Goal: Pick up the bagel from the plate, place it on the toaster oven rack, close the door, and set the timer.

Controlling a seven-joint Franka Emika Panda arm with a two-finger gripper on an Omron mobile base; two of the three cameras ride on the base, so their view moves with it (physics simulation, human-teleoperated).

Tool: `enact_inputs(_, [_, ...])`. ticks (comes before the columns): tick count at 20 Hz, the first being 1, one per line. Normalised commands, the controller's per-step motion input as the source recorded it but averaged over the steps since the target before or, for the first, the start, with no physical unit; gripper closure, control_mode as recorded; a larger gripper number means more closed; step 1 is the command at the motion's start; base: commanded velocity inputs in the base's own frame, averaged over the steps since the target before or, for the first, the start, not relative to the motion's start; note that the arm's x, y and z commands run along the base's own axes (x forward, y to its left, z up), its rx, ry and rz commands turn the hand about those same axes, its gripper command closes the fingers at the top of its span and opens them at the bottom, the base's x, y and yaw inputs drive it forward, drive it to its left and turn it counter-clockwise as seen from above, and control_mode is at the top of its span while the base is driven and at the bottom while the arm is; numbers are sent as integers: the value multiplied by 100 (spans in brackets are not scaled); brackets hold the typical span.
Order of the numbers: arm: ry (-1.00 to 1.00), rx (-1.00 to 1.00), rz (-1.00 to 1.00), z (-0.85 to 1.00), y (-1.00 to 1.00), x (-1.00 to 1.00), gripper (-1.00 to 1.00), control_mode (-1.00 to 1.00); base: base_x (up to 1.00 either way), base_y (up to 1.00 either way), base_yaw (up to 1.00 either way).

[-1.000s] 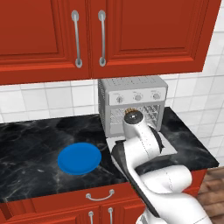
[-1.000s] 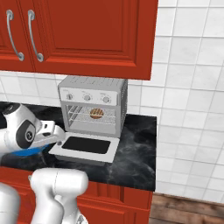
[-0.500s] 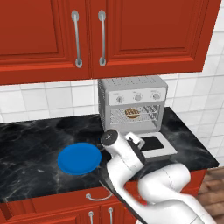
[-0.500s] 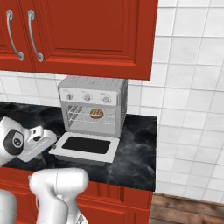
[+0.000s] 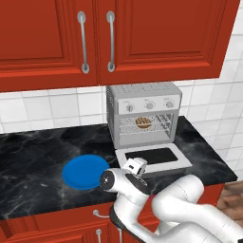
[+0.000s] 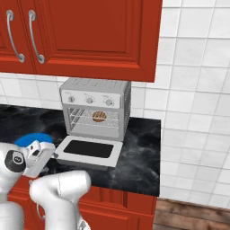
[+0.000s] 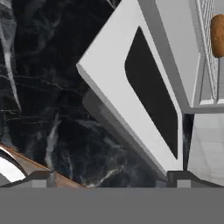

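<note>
Even bright rendered light, soft shadows, sharp, no glare.

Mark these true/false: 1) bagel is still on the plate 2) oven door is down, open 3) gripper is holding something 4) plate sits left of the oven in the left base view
1) Bagel on the plate: false. The bagel lies on the toaster oven rack; the plate is bare.
2) Door open: true. The door lies flat on the counter.
3) Gripper holding something: false. The gripper is open and empty, near the door's edge.
4) Plate left of the oven: true.
</note>
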Motion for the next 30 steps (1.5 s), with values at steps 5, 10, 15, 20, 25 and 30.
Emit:
enact_inputs(5, [0, -22, 0, -22, 15, 53, -100, -100, 0, 0, 0])
enact_inputs(10, [0, -22, 0, -23, 19, 50, -100, -100, 0, 0, 0])
enact_inputs(15, [0, -20, 0, -15, 11, 55, -100, -100, 0, 0, 0])
enact_inputs(20, [1, -17, 0, -6, 1, 58, -100, -100, 0, 0, 0])
enact_inputs(25, [4, -14, 0, -8, 0, 52, -100, -100, 0, 0, 0])
enact_inputs(30, [2, -12, 0, -3, 0, 41, -100, -100, 0, 0, 0])
